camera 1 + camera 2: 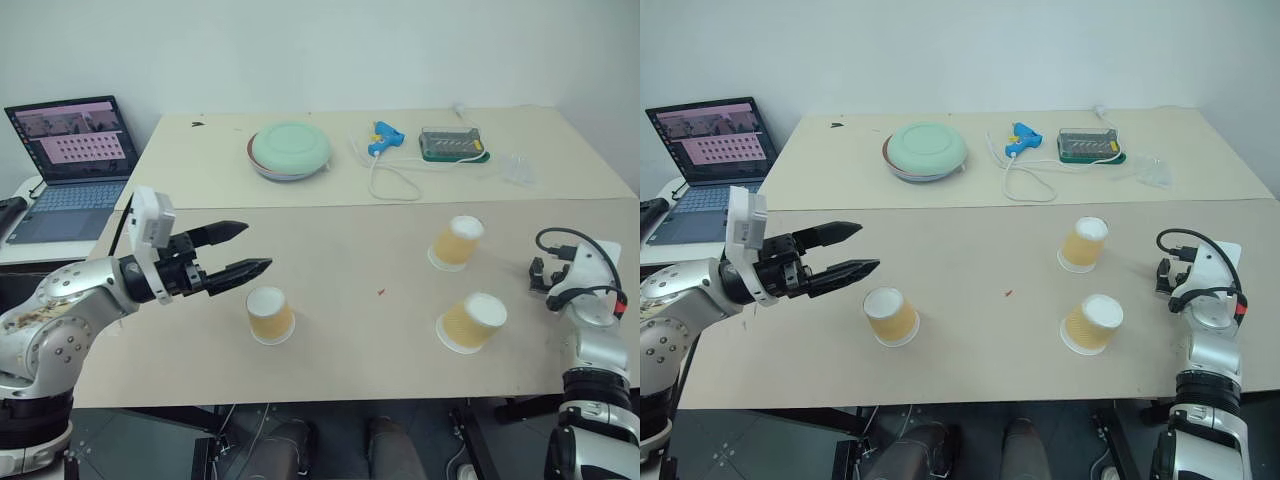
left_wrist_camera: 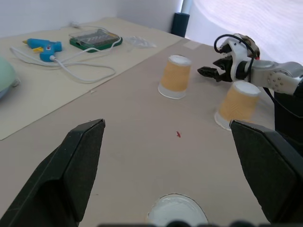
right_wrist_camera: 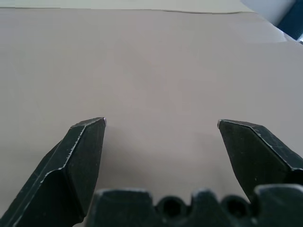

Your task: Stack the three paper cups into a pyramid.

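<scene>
Three paper cups with tan-orange sides stand mouth down and apart on the beige table (image 1: 340, 340): one near left (image 1: 270, 316), one right of centre (image 1: 457, 242), one near right (image 1: 471, 322). My left gripper (image 1: 250, 248) hovers just left of the near-left cup, pointing toward the right, open and empty. In the left wrist view that cup's white top (image 2: 177, 210) lies between the wide-spread fingers (image 2: 80, 161). My right gripper (image 1: 538, 275) is at the table's right edge, beside the two right cups, open and empty; in its wrist view the right gripper (image 3: 161, 122) is over bare table.
On the far table section sit a green round dish (image 1: 290, 150), a blue glue gun (image 1: 385, 138) with a white cord, a clear box on a green base (image 1: 453, 143) and clear plastic (image 1: 515, 165). An open laptop (image 1: 72, 165) stands on a side table at the left.
</scene>
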Action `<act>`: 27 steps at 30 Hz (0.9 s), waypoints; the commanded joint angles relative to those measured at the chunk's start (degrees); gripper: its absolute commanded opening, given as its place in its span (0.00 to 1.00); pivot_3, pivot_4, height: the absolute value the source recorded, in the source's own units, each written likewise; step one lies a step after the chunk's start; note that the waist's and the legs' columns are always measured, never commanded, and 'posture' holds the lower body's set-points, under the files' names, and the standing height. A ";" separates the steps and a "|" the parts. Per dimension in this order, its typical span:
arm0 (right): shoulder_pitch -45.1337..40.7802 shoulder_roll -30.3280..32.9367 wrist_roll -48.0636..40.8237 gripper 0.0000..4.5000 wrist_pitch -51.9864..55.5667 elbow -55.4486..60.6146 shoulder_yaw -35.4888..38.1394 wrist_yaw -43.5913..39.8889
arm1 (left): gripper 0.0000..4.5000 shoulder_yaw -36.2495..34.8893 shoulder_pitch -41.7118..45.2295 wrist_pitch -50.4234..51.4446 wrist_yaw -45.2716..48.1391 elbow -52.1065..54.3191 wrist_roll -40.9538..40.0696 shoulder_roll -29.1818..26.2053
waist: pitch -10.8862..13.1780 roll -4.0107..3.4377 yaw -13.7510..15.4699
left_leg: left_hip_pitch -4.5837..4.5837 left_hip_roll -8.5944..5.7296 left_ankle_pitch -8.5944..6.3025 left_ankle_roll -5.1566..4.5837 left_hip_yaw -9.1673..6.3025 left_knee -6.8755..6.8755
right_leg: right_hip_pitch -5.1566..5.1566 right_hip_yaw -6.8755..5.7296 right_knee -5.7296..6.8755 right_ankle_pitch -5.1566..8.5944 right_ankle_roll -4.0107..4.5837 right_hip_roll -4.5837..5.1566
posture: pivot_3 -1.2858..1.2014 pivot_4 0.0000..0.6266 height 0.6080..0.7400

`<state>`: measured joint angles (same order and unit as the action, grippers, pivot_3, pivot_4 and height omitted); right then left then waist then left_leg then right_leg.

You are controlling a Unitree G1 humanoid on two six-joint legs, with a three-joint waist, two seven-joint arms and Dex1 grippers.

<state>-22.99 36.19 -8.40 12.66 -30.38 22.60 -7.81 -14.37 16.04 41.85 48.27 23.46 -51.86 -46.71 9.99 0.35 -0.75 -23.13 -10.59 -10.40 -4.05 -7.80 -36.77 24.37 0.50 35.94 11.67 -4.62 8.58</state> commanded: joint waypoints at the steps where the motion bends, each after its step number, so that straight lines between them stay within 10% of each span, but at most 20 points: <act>1: 1.95 9.08 -2.25 0.99 -0.23 4.69 0.96 -12.51 | 1.00 0.35 2.51 0.16 0.72 1.39 -0.43 -0.65 | 0.03 -0.05 0.18 | 0.00 0.03 0.00 0.00 0.09 0.00 | -0.01 0.04 -0.01 -0.01 -0.01 0.00 | 0.52 0.24 1.00; 10: 23.77 26.67 -18.18 0.99 6.50 26.49 5.19 -55.99 | 1.00 2.67 4.45 -0.21 1.94 0.68 0.48 0.48 | 0.08 0.01 -0.27 | 0.00 0.59 -0.24 -0.04 0.39 0.01 | 0.00 0.18 -0.27 0.01 0.01 -0.29 | 0.52 0.24 1.00; 27: 23.32 27.02 -18.89 0.99 8.76 36.04 -2.32 -64.15 | 1.00 2.84 5.67 0.52 2.12 1.03 0.24 0.27 | 0.16 0.14 1.45 | -0.24 0.74 -0.37 -0.02 0.75 -0.01 | 0.25 0.26 -0.45 -0.19 0.22 -0.25 | 0.52 0.24 1.00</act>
<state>0.56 62.98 -27.12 22.37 5.42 18.99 -71.27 -10.09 20.47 42.45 50.60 23.36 -51.40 -45.73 10.16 0.50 0.70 -23.38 -9.85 -10.79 -4.09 -7.05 -36.77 24.62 0.76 35.45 11.41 -4.29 8.33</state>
